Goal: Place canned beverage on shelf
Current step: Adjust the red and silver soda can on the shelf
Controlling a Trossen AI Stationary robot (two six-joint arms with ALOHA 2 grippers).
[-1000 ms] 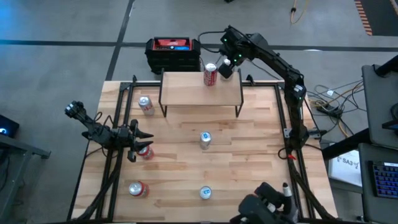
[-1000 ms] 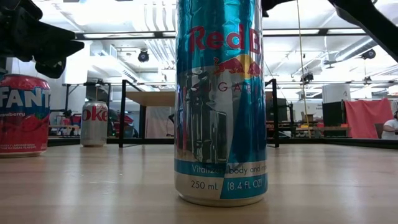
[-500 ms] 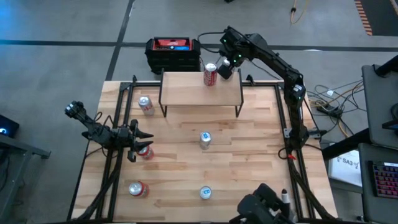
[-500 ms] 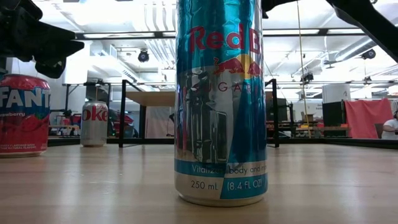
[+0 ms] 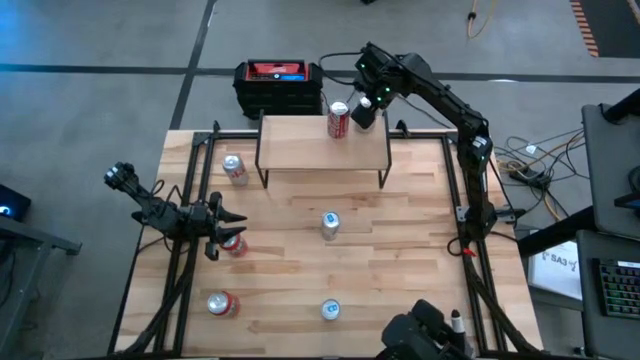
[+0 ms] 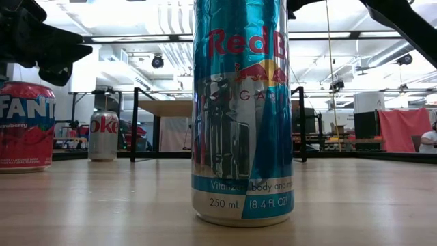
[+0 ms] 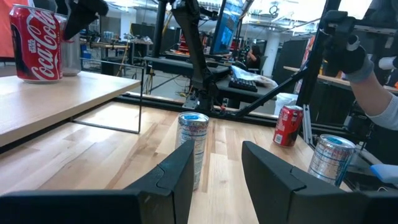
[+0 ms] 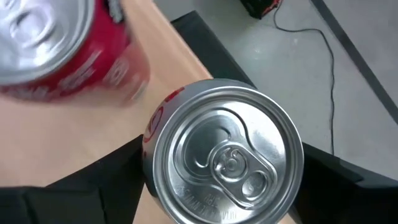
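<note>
While my left gripper (image 5: 222, 232) sat part open, my right gripper (image 8: 224, 186) straddled a silver can (image 8: 222, 160) on the shelf (image 5: 300, 145); clamped or not, I couldn't tell.

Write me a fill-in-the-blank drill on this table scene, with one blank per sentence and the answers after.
1. The red Coca-Cola can stands on top of the ___.
2. The pincer beside that can belongs to the ___ arm.
3. Below the shelf, ___ cans are on the table in the high view.
4. The left pincer waits near the table's ___ edge.

Missing words: shelf; right; five; left
</note>
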